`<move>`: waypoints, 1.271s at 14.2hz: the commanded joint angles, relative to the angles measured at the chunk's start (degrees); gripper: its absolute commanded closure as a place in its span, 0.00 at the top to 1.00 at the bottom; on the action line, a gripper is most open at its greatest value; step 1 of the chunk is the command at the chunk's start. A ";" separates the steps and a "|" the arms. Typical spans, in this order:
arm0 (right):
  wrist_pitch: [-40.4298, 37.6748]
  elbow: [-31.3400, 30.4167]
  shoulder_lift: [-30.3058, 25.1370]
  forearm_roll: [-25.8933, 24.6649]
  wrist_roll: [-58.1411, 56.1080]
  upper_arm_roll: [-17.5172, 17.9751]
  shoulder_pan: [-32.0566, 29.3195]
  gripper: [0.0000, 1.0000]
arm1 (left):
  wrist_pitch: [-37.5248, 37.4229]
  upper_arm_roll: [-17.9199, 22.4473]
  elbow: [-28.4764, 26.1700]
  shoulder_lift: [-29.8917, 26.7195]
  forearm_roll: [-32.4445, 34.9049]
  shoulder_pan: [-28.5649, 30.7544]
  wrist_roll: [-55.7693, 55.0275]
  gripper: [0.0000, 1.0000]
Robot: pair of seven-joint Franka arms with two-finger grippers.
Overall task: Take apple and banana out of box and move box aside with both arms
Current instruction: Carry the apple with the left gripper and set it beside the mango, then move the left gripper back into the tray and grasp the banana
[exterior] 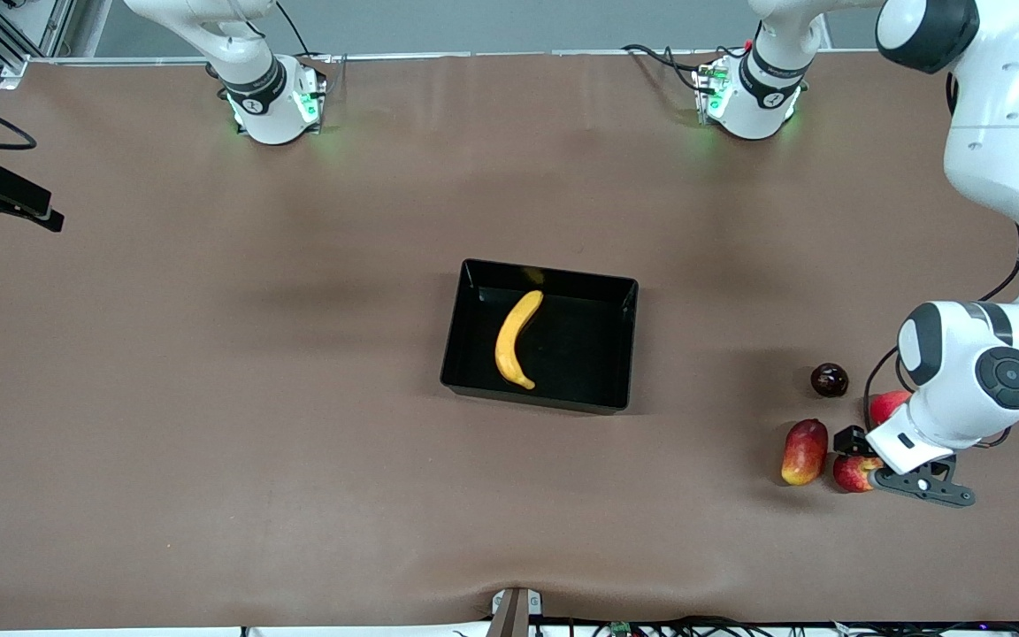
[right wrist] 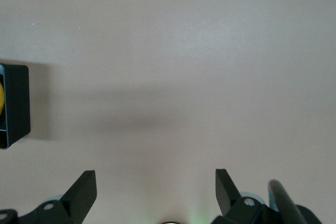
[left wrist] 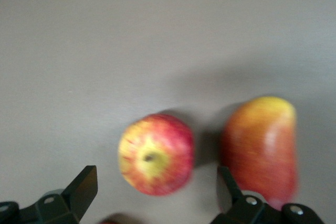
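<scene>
A yellow banana lies in the black box at the table's middle. The red apple with yellow streaks rests on the table near the left arm's end, stem dimple up. My left gripper is open, low over the apple, one finger on each side and neither touching it. My right gripper is open with nothing between its fingers, over bare table beside the box. It shows at the left edge of the front view.
An oblong red-yellow mango lies close beside the apple, toward the box. A dark round fruit and a red fruit, partly hidden by the left arm, lie farther from the front camera. A black gripper forms the right arm's end.
</scene>
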 commanded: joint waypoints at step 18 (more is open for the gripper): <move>-0.40 0.47 0.13 0.04 -0.45 0.75 -1.63 1.00 | -12.35 -18.53 -1.95 -2.18 7.58 -30.05 -55.12 1.00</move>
